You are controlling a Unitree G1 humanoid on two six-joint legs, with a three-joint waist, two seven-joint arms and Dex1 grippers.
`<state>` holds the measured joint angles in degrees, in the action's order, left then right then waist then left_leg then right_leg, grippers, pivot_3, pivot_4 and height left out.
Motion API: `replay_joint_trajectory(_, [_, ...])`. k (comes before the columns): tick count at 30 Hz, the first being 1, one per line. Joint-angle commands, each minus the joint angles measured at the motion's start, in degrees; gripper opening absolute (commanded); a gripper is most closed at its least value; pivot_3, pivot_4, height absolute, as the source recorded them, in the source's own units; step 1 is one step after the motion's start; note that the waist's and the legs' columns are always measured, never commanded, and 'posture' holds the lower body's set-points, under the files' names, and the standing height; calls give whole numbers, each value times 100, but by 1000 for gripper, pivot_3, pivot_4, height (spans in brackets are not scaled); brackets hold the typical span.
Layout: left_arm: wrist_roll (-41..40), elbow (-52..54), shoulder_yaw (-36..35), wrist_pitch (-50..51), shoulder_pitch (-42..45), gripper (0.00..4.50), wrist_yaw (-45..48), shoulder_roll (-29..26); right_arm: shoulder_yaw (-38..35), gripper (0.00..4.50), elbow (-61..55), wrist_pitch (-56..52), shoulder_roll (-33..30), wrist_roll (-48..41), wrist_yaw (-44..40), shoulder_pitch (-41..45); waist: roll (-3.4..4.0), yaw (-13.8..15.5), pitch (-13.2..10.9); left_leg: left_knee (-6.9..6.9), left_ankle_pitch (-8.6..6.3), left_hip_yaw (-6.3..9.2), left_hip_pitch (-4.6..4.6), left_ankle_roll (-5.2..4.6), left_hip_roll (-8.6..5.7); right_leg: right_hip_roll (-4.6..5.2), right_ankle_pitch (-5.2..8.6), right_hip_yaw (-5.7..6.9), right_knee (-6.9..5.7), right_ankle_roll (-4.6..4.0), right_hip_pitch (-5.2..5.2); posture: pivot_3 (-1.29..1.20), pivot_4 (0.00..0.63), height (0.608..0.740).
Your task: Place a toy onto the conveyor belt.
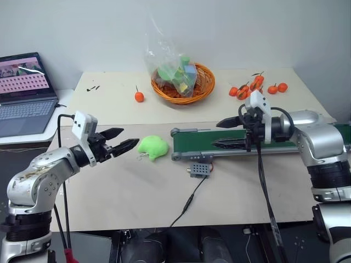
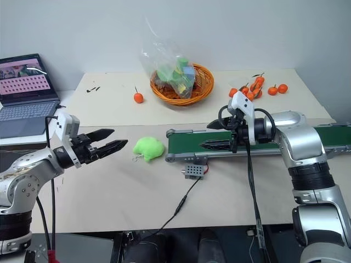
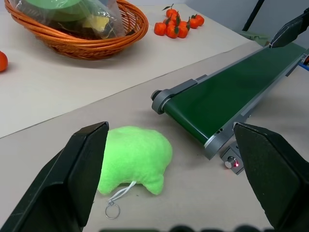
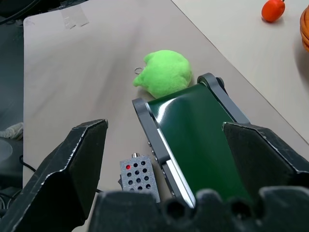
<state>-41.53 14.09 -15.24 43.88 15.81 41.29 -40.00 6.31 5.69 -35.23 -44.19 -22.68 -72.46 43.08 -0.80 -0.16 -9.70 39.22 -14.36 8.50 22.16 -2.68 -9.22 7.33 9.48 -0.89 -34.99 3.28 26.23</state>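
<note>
Toy [image 1: 152, 147]: lime-green plush lying on the counter [image 1: 109, 186], just beside the conveyor belt's end.
Conveyor belt [image 1: 230, 141]: bare dark green surface.
Left end effector [image 1: 122, 139]: released, fingers spread, near the toy.
Right end effector [image 2: 211, 135]: released, held over the conveyor belt.

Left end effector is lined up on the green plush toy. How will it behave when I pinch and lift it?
The toy looks soft and fuzzy, so it will probably squash between the fingers rather than slip. It seems light for its bulk. Its lumpy shape lies flat on the table, so rolling is unlikely; the ring tag may dangle.
</note>
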Motion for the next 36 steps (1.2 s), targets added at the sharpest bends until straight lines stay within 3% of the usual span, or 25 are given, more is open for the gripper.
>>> replay_joint_trajectory(1, [-9,122,-48,-121,95,4394,51,-32,-91,4500,-176,-28,-57,-53,-28,24,0,1,0,0,0,0,0,0,0,0,0,0,0,0,0,0,150,740])
replay_joint_trajectory(5, [-144,-30,-328,51,23,4394,-211,68,-50,4500,-128,-2,-38,-20,-48,57,0,2,0,0,-1,-1,-1,0,0,0,0,-1,-1,0,0,0,150,740])
replay_joint_trajectory(8, [-293,-986,-940,723,83,4394,-1088,256,-30,4500,-83,26,-23,-1,-54,86,0,-16,0,-1,-1,-2,-8,-2,3,-3,0,-3,-3,0,-2,0,150,740])
replay_joint_trajectory(16, [-1505,-1733,-2060,1855,133,4394,-2219,1268,-1,4500,-69,48,-4,16,-43,108,-7,-11,3,-5,2,-5,-10,3,10,-16,0,-7,-2,0,-2,0,150,740])
replay_joint_trajectory(21, [-2168,-1864,-2211,2067,452,4394,-2780,2029,-31,4500,-132,30,-44,4,-15,71,-11,53,5,-3,0,-5,-10,10,9,-13,-1,-7,-2,-1,-5,0,150,740])
replay_joint_trajectory(26, [-2370,-2278,-2185,2039,734,4394,-3125,2408,-102,4500,-251,-37,-106,-33,40,-6,-14,56,7,-2,-1,-8,-11,15,10,-13,-2,-8,-3,-2,-5,0,150,740])
replay_joint_trajectory(36, [-1956,-3503,-1987,1656,1194,4394,-3004,2388,-304,4500,-629,-277,-365,-151,185,-255,-17,65,9,-1,0,-18,-13,13,10,-11,-3,-12,-3,-2,-5,0,150,740])
